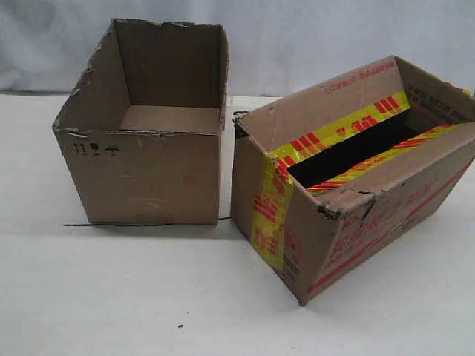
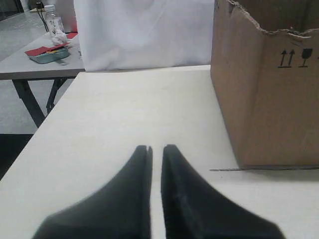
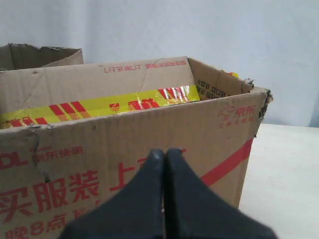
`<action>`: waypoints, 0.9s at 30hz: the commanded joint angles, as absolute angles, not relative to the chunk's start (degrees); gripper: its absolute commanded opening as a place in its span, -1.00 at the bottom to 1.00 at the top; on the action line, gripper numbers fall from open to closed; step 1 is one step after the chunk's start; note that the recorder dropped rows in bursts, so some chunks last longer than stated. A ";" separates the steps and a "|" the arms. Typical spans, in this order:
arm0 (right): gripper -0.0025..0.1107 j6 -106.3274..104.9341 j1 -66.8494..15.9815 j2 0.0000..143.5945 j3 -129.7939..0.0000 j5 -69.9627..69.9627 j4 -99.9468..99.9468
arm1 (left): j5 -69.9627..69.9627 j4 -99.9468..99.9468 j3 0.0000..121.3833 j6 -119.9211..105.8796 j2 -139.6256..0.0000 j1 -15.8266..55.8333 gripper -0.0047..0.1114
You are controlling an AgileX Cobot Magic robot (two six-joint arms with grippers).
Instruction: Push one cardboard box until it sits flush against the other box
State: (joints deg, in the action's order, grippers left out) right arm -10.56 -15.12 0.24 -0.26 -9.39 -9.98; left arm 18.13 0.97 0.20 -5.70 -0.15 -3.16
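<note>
The cardboard box (image 1: 371, 215), oblong with yellow and red tape and red print, lies at an angle on the right of the white table. Its far left corner comes close to the other box (image 1: 141, 174), a plain open carton with small black symbols, and a narrow wedge-shaped gap shows between them. Neither gripper appears in the exterior view. My right gripper (image 3: 165, 151) is shut, with its tips at or just short of the taped box's printed long side (image 3: 99, 144). My left gripper (image 2: 156, 147) is shut and empty over bare table, with the plain box (image 2: 269, 99) off to one side.
A thin dark strip (image 1: 119, 224) pokes out from under the plain box. A white cloth (image 1: 312, 37) hangs behind the table. In the left wrist view the table edge (image 2: 45, 124) drops away, with a second table (image 2: 50, 62) carrying a bottle beyond it.
</note>
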 commanded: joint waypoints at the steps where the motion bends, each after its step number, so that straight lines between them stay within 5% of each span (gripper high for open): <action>1: -0.96 -10.33 -14.75 0.00 0.00 -6.23 -10.08 | 17.68 0.42 0.00 -5.56 0.00 -3.17 -0.92; 7: -0.96 -0.40 -14.75 0.00 0.00 9.22 -20.10 | 17.68 0.42 0.00 -5.56 0.00 -3.17 -0.92; 13: -0.96 -0.78 -14.75 2.14 -1.33 2.74 -15.77 | 17.68 0.42 0.00 -5.56 0.00 -3.17 -0.92; 27: -0.96 -0.78 -17.12 36.06 -10.44 -1.69 -15.87 | 17.68 0.42 0.00 -5.56 0.00 -3.17 -0.92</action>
State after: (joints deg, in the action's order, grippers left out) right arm -0.87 -15.33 30.88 -7.97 0.00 -16.46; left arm 18.13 0.97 0.20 -5.70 -0.15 -3.16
